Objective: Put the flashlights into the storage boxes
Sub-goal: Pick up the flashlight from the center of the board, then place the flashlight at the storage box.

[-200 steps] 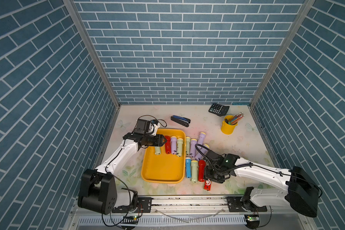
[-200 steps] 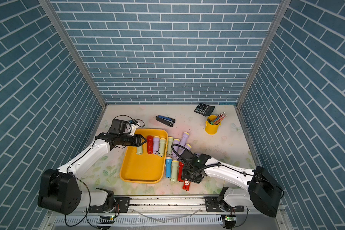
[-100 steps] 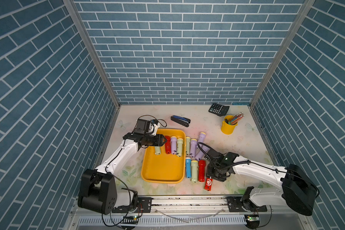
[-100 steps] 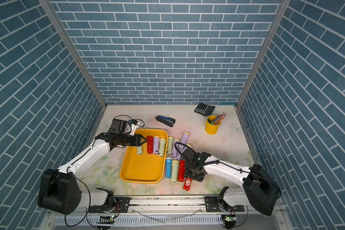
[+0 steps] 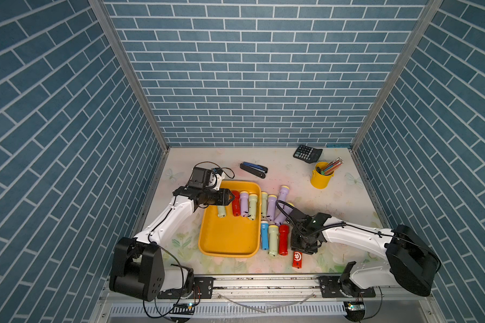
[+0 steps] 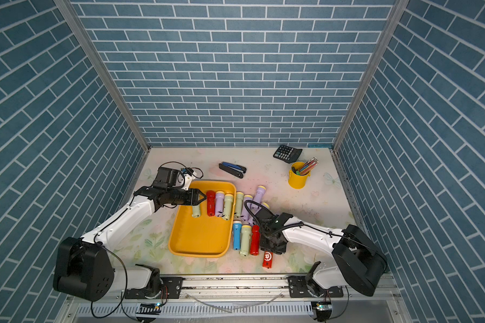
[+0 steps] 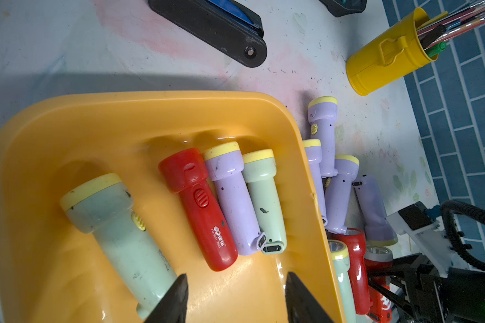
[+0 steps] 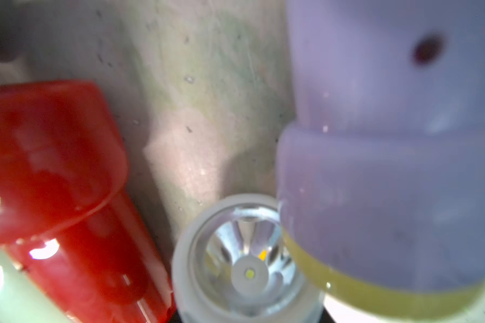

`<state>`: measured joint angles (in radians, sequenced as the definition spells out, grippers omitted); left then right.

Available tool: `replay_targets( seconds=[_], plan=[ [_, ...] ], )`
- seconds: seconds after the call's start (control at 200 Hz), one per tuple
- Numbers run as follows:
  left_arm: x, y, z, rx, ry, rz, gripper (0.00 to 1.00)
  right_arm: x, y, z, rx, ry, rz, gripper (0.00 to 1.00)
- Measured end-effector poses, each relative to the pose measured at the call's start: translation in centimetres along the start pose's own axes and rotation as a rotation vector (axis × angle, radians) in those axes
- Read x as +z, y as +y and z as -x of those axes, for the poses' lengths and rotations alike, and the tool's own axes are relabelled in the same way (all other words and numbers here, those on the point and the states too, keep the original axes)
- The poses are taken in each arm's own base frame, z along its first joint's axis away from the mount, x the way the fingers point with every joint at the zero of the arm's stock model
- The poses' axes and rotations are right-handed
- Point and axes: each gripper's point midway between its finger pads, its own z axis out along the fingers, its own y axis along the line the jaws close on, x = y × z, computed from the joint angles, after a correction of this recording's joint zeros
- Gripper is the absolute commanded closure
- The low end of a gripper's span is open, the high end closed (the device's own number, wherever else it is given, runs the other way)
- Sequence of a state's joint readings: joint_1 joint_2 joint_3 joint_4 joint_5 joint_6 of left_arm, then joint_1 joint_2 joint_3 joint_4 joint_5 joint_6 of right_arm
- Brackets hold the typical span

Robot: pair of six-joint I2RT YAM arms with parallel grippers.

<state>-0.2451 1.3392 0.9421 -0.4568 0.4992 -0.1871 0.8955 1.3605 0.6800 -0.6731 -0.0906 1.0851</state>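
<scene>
The bench (image 5: 333,212) carries a shallow yellow-orange tray (image 5: 227,237) with rounded corners and a raised rim. It lies directly below the left gripper (image 7: 235,296), whose jaws stand apart with only tray floor between them.

Four torches lie in the tray. A green torch (image 7: 118,229) passes under one finger. Ahead of the tips, a red torch (image 7: 199,207), a lilac torch (image 7: 233,201) and a second green torch (image 7: 263,195) lie side by side, touching. All but the red have pale yellow heads.

Between the two grippers, outside the tray along its rim, lies a loose lilac-and-green cluster (image 5: 275,205). Next to it is a row with a blue torch (image 5: 264,235), a pale green one and a red one, just beside the right gripper (image 5: 303,247).

That gripper points down, closed on a logo torch (image 5: 297,260). This torch is red with a grey head and a white mark, and its tail sticks out from under the gripper. In the right wrist view its reflector shows close and blurred.
</scene>
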Motion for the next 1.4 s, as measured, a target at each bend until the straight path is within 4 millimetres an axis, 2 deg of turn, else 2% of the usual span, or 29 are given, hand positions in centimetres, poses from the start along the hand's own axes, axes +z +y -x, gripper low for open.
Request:
replay_targets(
  seconds=[0.16,0.295,0.68,0.95,1.17,1.395],
  plan=[
    [-0.1,-0.4,0.0,0.003,-0.002,-0.015,0.44,-0.7,-0.4,0.2,-0.008,-0.061,0.051,0.66],
    [-0.8,-1.5,0.4,0.023,-0.025,-0.053,0.44,-3.0,0.4,1.3,-0.036,-0.170,0.154,0.67],
    [-4.0,-9.1,1.3,0.216,-0.178,-0.344,0.44,-11.0,4.2,5.7,-0.221,-0.561,0.431,0.70],
    [-4.6,-13.1,-0.1,0.339,-0.201,-0.532,0.45,-14.0,6.8,7.8,-0.368,-0.707,0.546,0.73],
    [-5.0,-15.3,-1.2,0.435,-0.231,-0.649,0.45,-15.6,9.6,8.6,-0.519,-0.750,0.673,0.75],
    [-5.8,-16.7,-1.7,0.534,-0.299,-0.721,0.46,-18.2,12.5,7.9,-0.705,-0.809,0.853,0.81]
  ],
)
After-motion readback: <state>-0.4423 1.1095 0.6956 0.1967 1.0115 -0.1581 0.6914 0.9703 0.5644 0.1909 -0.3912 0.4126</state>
